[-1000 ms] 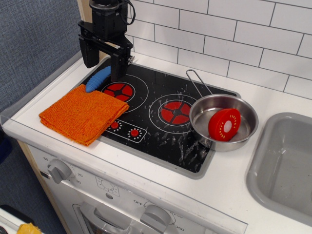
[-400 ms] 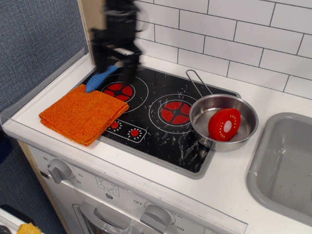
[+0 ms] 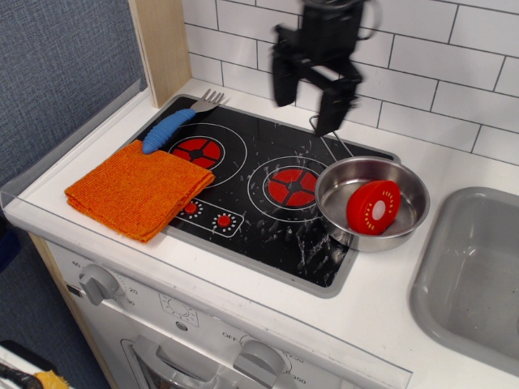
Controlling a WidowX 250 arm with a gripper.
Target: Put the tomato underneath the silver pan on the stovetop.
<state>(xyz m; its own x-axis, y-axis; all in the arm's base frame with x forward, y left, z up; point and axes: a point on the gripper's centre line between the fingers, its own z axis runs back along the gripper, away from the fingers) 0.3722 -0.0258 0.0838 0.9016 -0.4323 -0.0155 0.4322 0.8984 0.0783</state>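
- Since the earlier views the gripper (image 3: 305, 104) has swung from the back-left corner of the stovetop (image 3: 259, 198), above the fork, across to the back-centre, and now hangs over the rear rim by the tiled wall; nothing else has shifted.
- The gripper's two dark fingers (image 3: 334, 109) hang apart with clear space between them and hold nothing; it is open.
- The tomato (image 3: 373, 207) lies inside the silver pan (image 3: 372, 203), leaning on the pan's inner wall with its cut face turned up and forward. It sits below and to the right of the gripper, well apart from it.
- The silver pan rests on the right end of the stovetop, partly overhanging the grey rim onto the white tabletop (image 3: 422, 308). Its thin wire handle (image 3: 328, 136) runs back-left, ending just beneath the gripper's right finger.
- Around the tomato the pan's raised wall stands between it and the stovetop's surface.
- A folded orange cloth (image 3: 138, 190) covers the stovetop's left edge; a blue-handled fork (image 3: 174, 128) lies behind it.
- The grey sink basin (image 3: 478, 275) sits to the right of the pan.
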